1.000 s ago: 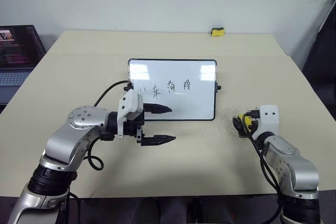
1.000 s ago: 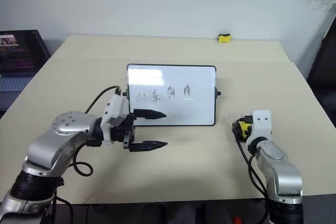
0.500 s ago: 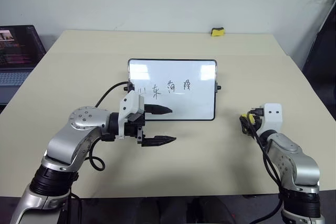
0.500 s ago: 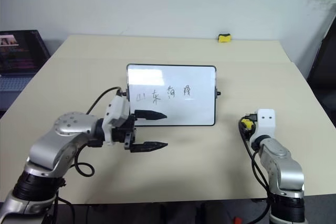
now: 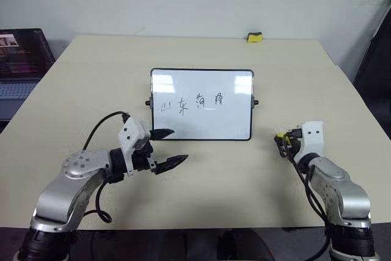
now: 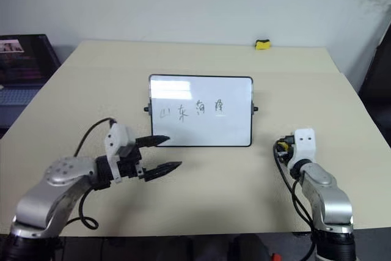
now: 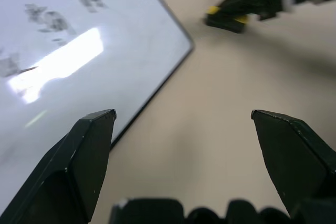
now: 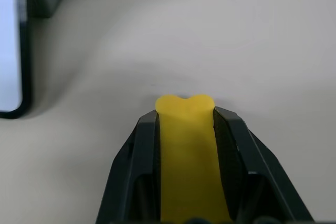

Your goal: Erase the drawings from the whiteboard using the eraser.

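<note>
My right gripper (image 8: 185,129), as 1 second ago, clamps eraser (image 8: 186,145), right of whiteboard (image 5: 201,104). Left gripper (image 5: 164,149) empty, fingers spread, backed off whiteboard's near-left corner. Drawings (image 5: 190,102) unerased; wiping comes next.

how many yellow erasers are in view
2. One eraser is pinched between the right gripper's jaws, right of the whiteboard. Another yellow block lies at the table's far edge.
</note>
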